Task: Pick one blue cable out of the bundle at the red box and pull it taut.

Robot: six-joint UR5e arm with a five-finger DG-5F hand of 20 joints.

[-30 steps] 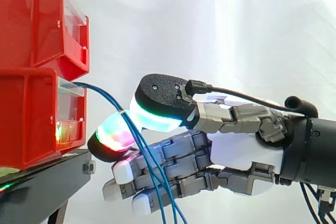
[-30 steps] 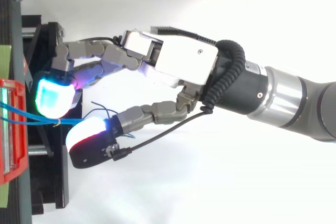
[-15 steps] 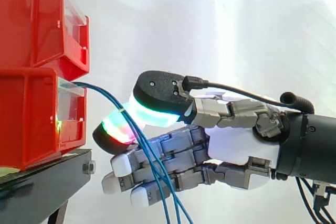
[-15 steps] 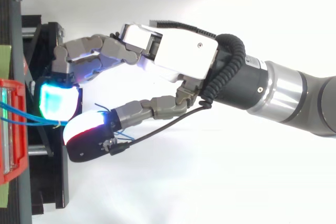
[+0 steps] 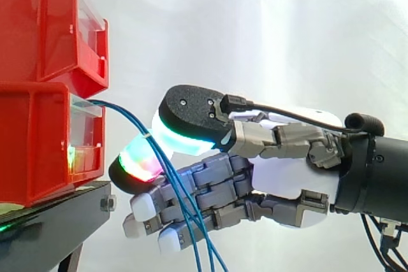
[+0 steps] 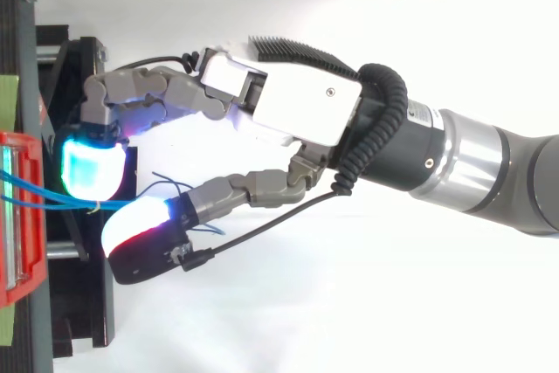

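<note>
Hand of mine pinches the blue cables between thumb and one fingertip, just beside the red box's front edge. They run from the box toward my palm, so I judge tautening means drawing straight away.

- Blue cables: a bundle of thin strands leaving the top front edge of the red box. They arch outward and down in a slack curve.
- A small white tie binds them just past the box. Below it, the strands spread apart and hang across the front of the hand, down to the lower edge of the side view.
- Red box: the lower of two stacked bins, upright on the black stand, with a clear front panel.
</note>
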